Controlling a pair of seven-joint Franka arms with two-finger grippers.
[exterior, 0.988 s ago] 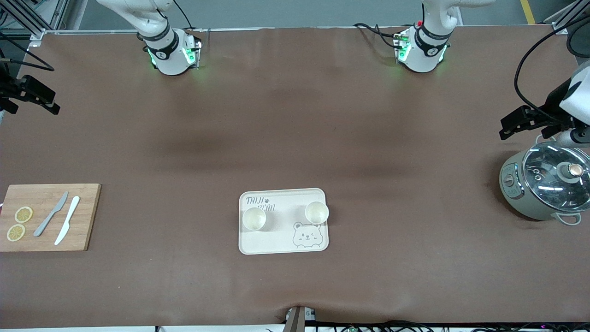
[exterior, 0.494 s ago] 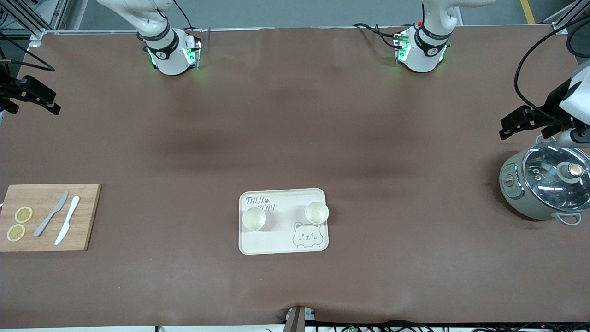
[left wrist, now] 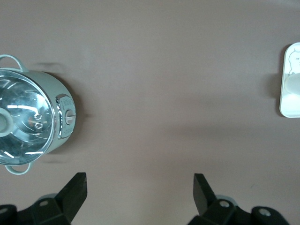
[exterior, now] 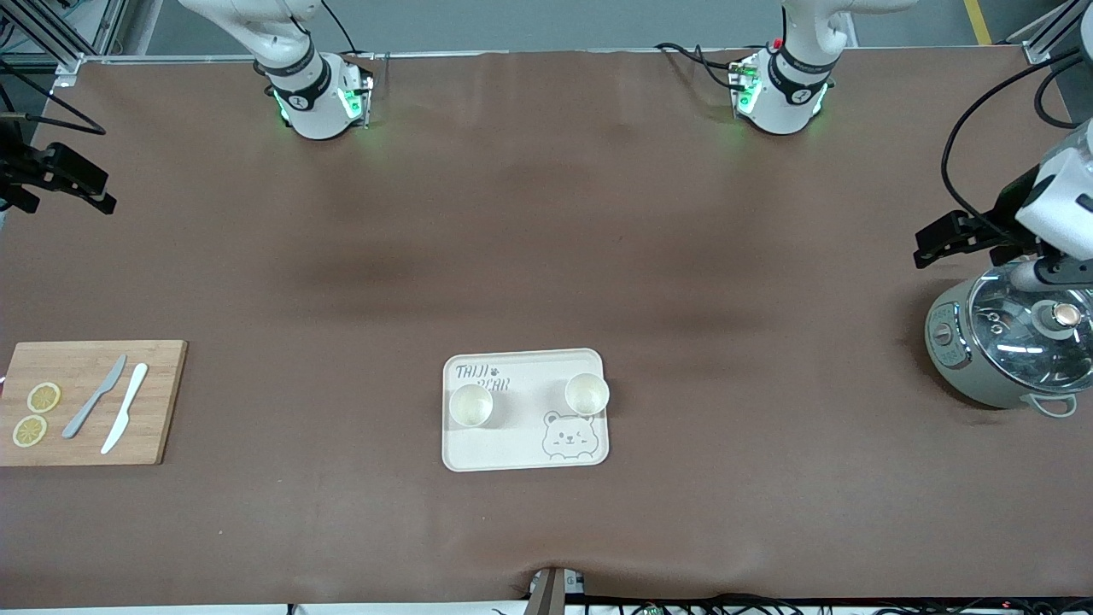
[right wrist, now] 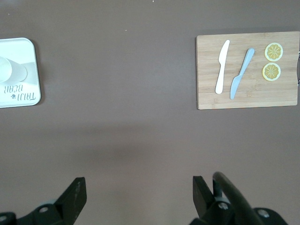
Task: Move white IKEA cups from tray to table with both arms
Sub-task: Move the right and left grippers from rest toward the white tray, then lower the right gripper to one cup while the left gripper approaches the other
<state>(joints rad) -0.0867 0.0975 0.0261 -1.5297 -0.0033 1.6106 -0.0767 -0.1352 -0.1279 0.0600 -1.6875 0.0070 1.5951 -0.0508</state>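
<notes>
Cups [exterior: 470,404]: two, plain cream-white handleless tumblers, upright on one bear-printed tray [exterior: 512,453]. Left gripper [left wrist: 140,187] and right gripper [right wrist: 136,187] both spread wide, holding nothing, over bare table.

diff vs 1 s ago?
The left end effector shifted slightly toward the table's middle, over bare table beside the pot. The right end effector barely moved. Both are open and empty. Both cups stayed on the tray.

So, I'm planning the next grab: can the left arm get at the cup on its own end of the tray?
Probably yes. The left gripper is open over bare table beside the pot, and nothing stands between it and that cup on the tray.
</notes>
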